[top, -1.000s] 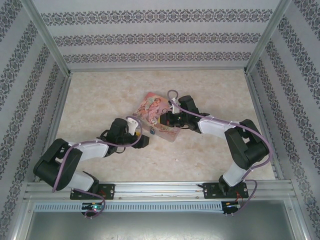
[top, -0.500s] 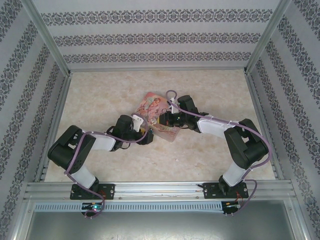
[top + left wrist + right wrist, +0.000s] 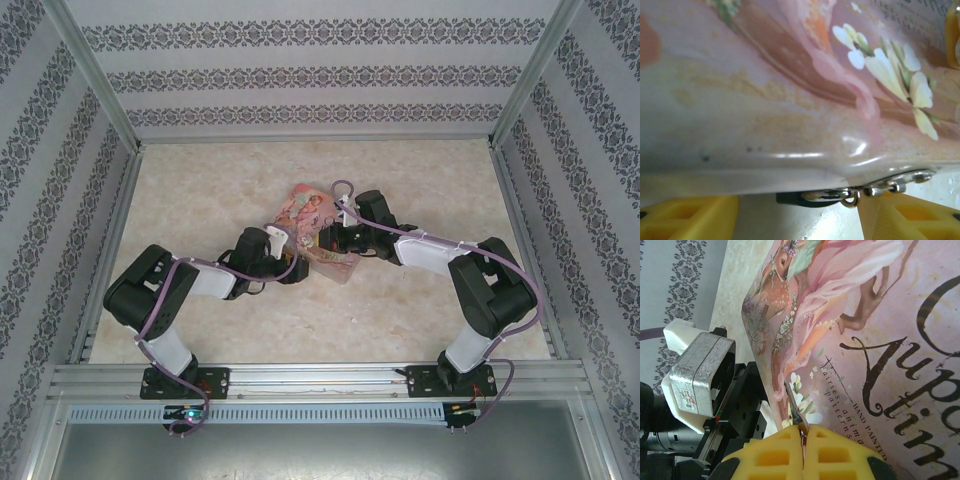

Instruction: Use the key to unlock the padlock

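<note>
pink tin (image 3: 880, 315), contents hidden; right pincer (image 3: 803, 432) clenched on key (image 3: 794, 407), left pincer (image 3: 800, 220) spread.

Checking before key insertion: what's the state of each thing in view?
tin: lid appears closed.
padlock: at the tin's edge, ungripped; locked or not, cannot tell.
key: pinched, tip over the tin's lid.
left gripper: open, fingers either side of the padlock.
right gripper: shut on the key.

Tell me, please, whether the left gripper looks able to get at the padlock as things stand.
Probably yes: the left gripper is open, and the padlock lies between its fingers, just under the tin's edge, with nothing visible in the way.
</note>
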`<state>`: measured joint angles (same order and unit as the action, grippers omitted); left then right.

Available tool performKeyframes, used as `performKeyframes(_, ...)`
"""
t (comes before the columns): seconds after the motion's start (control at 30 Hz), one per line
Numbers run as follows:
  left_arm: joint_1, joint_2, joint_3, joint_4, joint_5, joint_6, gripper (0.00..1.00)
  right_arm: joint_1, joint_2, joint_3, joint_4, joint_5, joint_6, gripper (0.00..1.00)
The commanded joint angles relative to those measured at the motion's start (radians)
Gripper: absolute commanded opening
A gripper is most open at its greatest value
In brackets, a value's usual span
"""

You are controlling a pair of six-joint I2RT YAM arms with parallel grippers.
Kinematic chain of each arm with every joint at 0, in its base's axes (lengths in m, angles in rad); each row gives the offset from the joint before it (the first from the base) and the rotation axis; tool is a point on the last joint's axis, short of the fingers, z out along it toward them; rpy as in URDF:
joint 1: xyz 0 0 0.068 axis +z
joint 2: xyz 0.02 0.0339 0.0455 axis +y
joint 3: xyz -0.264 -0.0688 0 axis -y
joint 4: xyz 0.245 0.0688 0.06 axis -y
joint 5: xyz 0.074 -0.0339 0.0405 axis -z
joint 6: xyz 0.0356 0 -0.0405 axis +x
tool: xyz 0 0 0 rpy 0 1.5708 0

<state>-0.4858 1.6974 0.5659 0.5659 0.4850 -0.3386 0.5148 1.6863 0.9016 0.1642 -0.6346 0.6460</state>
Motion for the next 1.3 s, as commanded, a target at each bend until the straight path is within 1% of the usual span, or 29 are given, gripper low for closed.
performKeyframes(0.0, -0.041, 0.038, 0.037, 0.043, 0.014, -0.039, 0.62, 0.009, 0.041, -0.01, -0.089, 0.025, -0.028, 0.0)
performKeyframes(0.43, -0.084, 0.068, 0.084, 0.014, -0.013, -0.045, 0.54, 0.005, 0.034, -0.017, -0.089, 0.022, -0.029, 0.0)
performKeyframes(1.03, -0.097, 0.061, 0.091, 0.015, -0.006, -0.05, 0.45, 0.003, 0.03, -0.021, -0.089, 0.027, -0.031, 0.0)
performKeyframes(1.27, -0.099, 0.058, 0.088, 0.031, -0.011, -0.062, 0.38, 0.002, 0.023, -0.024, -0.091, 0.027, -0.031, 0.0)
